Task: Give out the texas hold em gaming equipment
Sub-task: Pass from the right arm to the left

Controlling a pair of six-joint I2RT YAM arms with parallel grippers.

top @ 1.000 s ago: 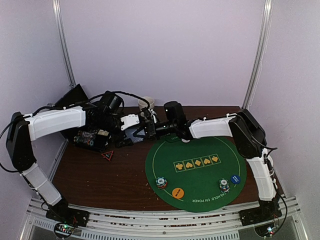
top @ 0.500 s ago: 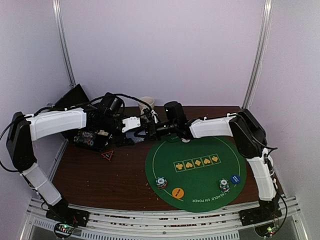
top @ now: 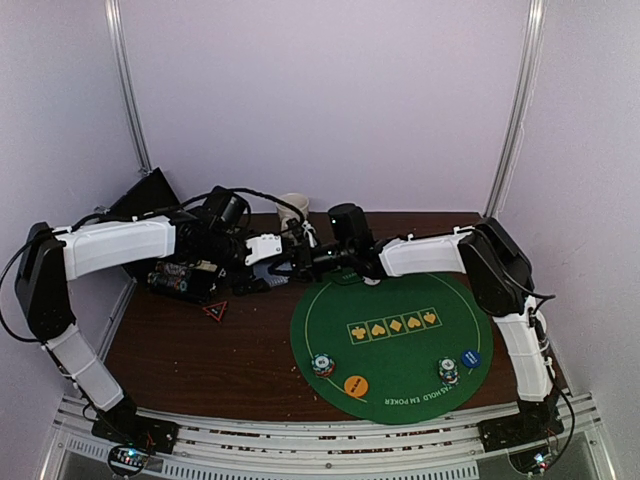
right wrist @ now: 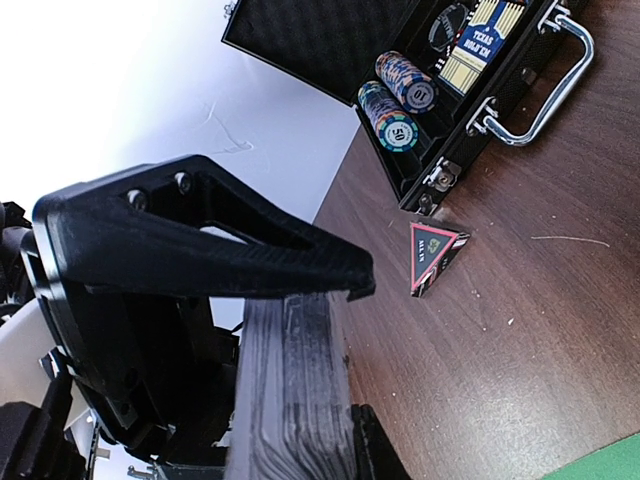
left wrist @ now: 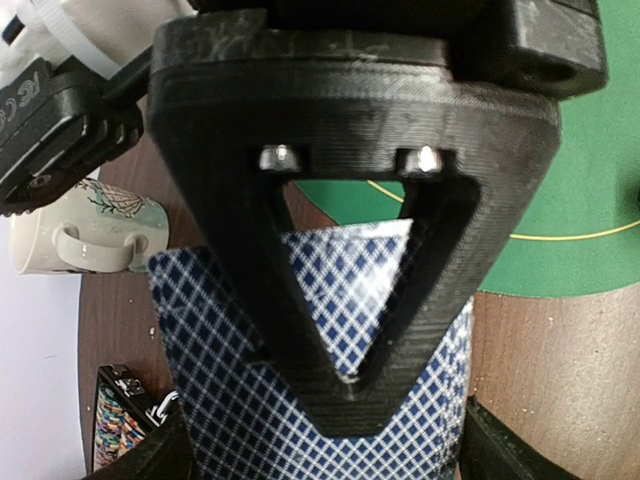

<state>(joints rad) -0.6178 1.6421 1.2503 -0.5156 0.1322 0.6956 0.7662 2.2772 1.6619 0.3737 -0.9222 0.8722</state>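
A deck of blue-checked playing cards [left wrist: 220,400] is held in my right gripper at the table's back, left of the green poker mat [top: 400,340]. My left gripper [top: 272,262] starts to close around the deck's long edges. My right gripper [top: 298,258] clamps it top and bottom. The right gripper's black triangular finger [left wrist: 440,250] lies across the card back. In the right wrist view the deck [right wrist: 290,400] shows edge-on in the right gripper [right wrist: 345,350]. Two chip stacks [top: 321,365] [top: 449,372], an orange disc [top: 355,385] and a blue disc [top: 471,358] sit on the mat.
An open black case [top: 185,278] with more chip stacks [right wrist: 400,90] stands at the back left. A triangular marker [top: 215,311] lies on the brown table in front of it. A beige mug [top: 293,207] stands at the back edge behind the grippers.
Almost nothing. The right gripper stays closed on the deck while the left starts to close around it, and both have shifted only a touch.
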